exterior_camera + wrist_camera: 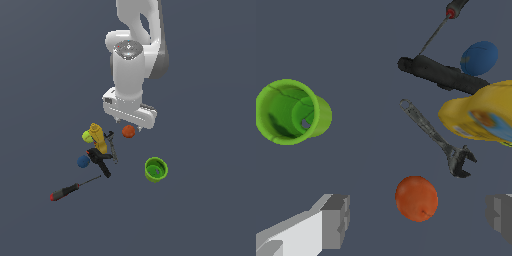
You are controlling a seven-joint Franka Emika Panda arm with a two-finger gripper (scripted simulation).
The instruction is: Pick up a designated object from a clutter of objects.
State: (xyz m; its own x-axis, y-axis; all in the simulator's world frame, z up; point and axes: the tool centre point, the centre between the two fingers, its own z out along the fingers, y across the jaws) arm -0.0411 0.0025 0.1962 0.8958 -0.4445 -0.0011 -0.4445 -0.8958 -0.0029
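The orange-red ball lies on the floor just under my gripper; in the wrist view the ball sits between my two open fingers, closer to neither by much. The gripper is open and empty, above the ball. To the exterior view's left of the ball is the clutter: a yellow bottle, a yellow-green ball, a blue ball, a black tool, a grey wrench and a red-handled screwdriver. The green cup stands upright.
The grey wrench lies closest to the orange-red ball, between it and the yellow bottle. The green cup lies apart from the rest. The floor is a plain dark grey surface.
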